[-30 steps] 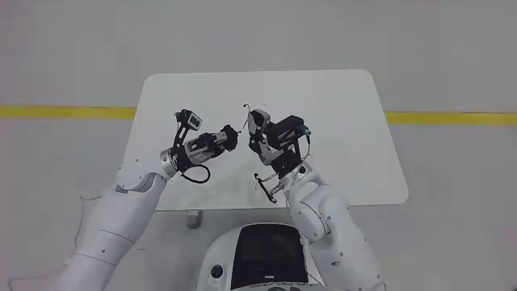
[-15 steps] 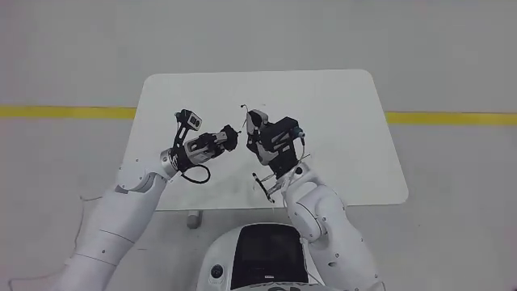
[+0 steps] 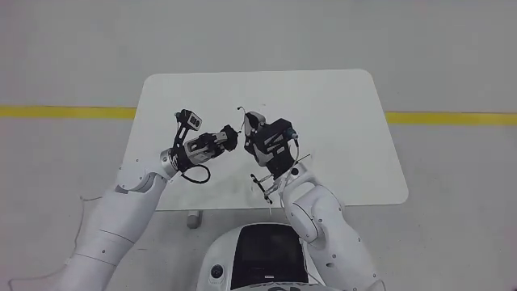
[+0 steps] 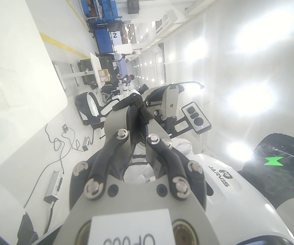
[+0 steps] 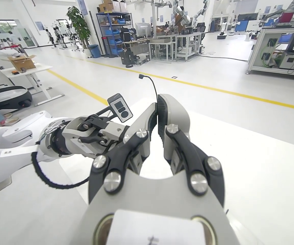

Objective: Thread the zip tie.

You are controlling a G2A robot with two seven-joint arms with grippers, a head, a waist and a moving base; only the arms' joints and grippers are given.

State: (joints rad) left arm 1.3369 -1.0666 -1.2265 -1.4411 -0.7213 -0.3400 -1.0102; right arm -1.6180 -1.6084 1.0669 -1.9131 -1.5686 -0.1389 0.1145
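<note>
Black zip tie [image 5: 155, 87] sits pinched in your right gripper [image 5: 158, 108], above the table [image 3: 347, 145], head end arching free. Your left gripper [image 3: 233, 137] is closed just beside it; contents unclear. Alignment step, likely: next you must steer tail into head.

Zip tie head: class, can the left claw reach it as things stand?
Probably yes: the zip tie head stands free above the right claw, with the shut left claw close beside.
</note>
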